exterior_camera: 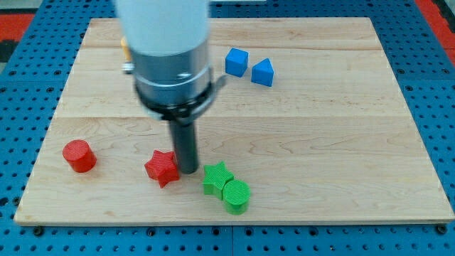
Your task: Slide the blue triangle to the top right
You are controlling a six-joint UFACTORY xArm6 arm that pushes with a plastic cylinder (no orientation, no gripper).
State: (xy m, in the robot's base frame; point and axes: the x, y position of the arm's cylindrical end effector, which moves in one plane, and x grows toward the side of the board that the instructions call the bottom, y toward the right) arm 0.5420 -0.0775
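The blue triangle (262,72) lies on the wooden board (320,142) in the upper middle, just right of a blue cube (237,62). My tip (188,169) rests on the board in the lower middle, far below and left of the blue triangle. The tip stands right beside the red star (162,168), between it and the green star (217,178). The arm's white and grey body (167,57) covers the board's upper left.
A green cylinder (237,195) touches the green star at its lower right. A red cylinder (78,156) stands at the view's lower left. A small orange or yellow block (124,48) peeks out left of the arm, mostly hidden. Blue pegboard surrounds the board.
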